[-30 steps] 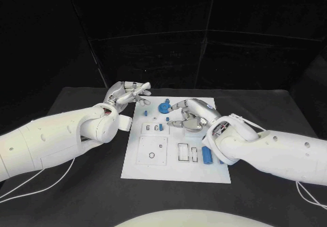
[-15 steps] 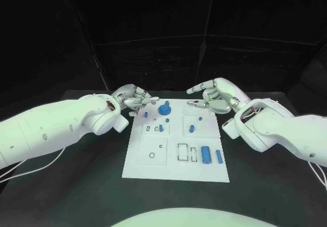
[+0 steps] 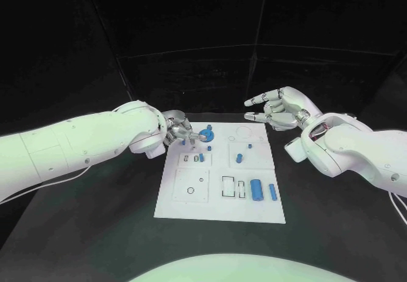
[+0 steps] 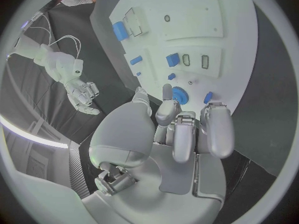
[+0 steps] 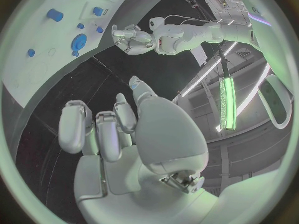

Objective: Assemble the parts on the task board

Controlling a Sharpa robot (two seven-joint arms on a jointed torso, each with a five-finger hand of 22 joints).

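The left hand (image 3: pixel 180 130) is held over the board's (image 3: pixel 222 208) far left corner, fingers curled loosely and holding nothing, tips by the round blue part (image 3: pixel 205 136) (contact cannot be told). The right hand (image 3: pixel 284 109) is raised beyond the far right corner, fingers apart, empty

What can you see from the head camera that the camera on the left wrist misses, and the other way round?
Head view alone: the whole task board laid out flat, both arms reaching in, with the two blue cylinders near its right edge. Left wrist view alone: a close look from behind the left hand, its fingertips over the round blue gear. Both show the board, the gear, the small blue parts and the raised right hand.
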